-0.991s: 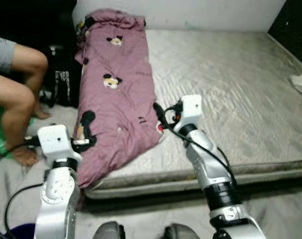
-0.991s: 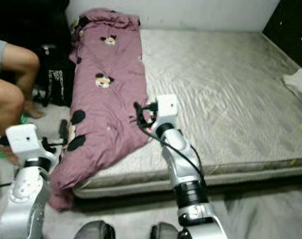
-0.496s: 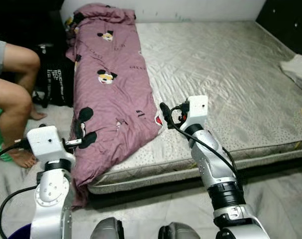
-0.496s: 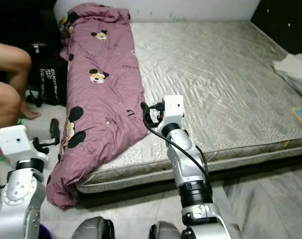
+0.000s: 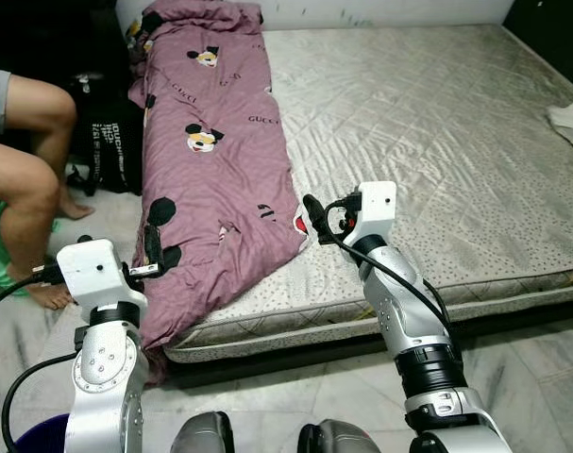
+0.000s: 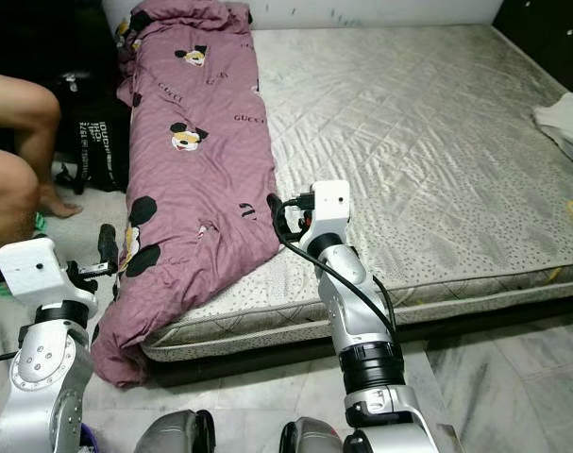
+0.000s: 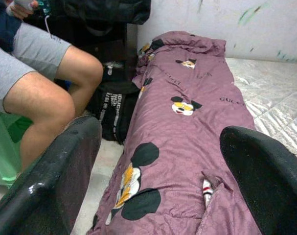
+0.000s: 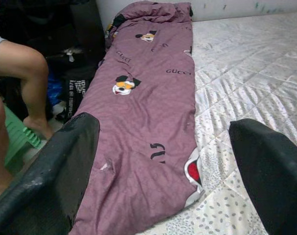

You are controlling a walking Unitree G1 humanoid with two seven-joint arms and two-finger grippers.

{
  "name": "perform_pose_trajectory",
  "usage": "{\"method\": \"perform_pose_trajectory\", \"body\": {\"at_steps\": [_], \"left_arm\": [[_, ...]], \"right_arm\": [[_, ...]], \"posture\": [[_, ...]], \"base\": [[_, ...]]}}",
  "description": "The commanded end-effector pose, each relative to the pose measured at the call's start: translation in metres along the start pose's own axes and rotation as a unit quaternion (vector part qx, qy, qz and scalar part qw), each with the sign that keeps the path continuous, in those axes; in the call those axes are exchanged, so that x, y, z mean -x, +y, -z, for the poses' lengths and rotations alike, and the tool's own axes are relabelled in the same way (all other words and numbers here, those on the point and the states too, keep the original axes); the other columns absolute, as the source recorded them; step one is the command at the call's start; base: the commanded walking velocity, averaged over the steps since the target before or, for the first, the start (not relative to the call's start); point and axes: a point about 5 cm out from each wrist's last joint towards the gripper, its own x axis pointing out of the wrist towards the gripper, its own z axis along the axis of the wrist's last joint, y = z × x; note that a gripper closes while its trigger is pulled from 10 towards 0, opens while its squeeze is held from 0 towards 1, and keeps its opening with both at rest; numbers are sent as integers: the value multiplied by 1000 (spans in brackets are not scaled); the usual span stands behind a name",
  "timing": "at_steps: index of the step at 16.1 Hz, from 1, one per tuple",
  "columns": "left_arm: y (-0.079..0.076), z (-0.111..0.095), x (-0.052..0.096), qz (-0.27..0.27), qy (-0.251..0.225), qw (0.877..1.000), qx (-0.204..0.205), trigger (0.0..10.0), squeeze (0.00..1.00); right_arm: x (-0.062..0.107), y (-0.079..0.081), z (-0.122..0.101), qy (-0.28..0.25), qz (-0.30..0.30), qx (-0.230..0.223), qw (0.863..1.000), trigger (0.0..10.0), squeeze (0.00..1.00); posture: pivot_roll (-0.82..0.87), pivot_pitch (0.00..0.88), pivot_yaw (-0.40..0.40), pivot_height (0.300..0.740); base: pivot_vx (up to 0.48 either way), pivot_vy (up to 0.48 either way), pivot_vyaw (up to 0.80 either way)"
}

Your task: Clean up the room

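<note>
Both grippers, left [image 5: 152, 257] and right [image 5: 311, 215], still gape apparently empty beside the quilt [image 5: 215, 179].

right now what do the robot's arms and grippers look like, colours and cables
Both arms are silver metal segments with black joint rings, each topped by a white boxy wrist block. The right arm has a black cable looping along its forearm; the left arm has one curving off its side. The left gripper and right gripper each have two long black fingers.
</note>
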Motion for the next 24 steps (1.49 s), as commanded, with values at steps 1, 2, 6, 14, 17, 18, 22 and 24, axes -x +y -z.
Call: {"method": "perform_pose_trajectory", "body": {"at_steps": [1, 2, 6, 14, 17, 18, 22, 24], "left_arm": [[0, 1, 1, -7, 5, 1000, -2, 10000, 0], [0, 0, 1, -11, 4, 1000, -1, 10000, 0], [1, 0, 0, -24, 4, 1000, 7, 10000, 0], [5, 1, -2, -60, 9, 998, 9, 10000, 0], [8, 3, -3, -70, 14, 997, 13, 10000, 0], [7, 3, -3, -67, 13, 998, 12, 10000, 0], [8, 2, -4, -65, 9, 998, 15, 10000, 0], [7, 2, -4, -63, 10, 998, 15, 10000, 0]], "right_arm": [[1, 2, -3, -4, -5, -5, 1000, 10000, 0], [1, 2, -3, -4, -8, -6, 1000, 10000, 0], [0, 3, -3, -3, -14, -6, 1000, 10000, 0], [-2, 9, -2, 4, -32, 6, 999, 10000, 0], [-2, 9, -2, 3, -36, 8, 999, 10000, 0], [-2, 13, -3, 0, -47, 15, 999, 10000, 0], [-3, 17, -3, -2, -65, 21, 998, 10000, 0], [-2, 18, -3, -1, -66, 13, 998, 10000, 0]], "posture": [[-3, 110, -55, 690], [-3, 110, -55, 680], [-6, 118, -59, 635], [-8, 118, -61, 620], [-8, 118, -61, 620], [-7, 111, -59, 620], [-7, 111, -59, 620], [-1, 110, -62, 620]], "base": [[0, 0, 0], [0, 0, 0], [0, 0, 0], [0, 0, 0], [0, 0, 0], [0, 0, 0], [0, 0, 411], [0, 0, 397]]}}
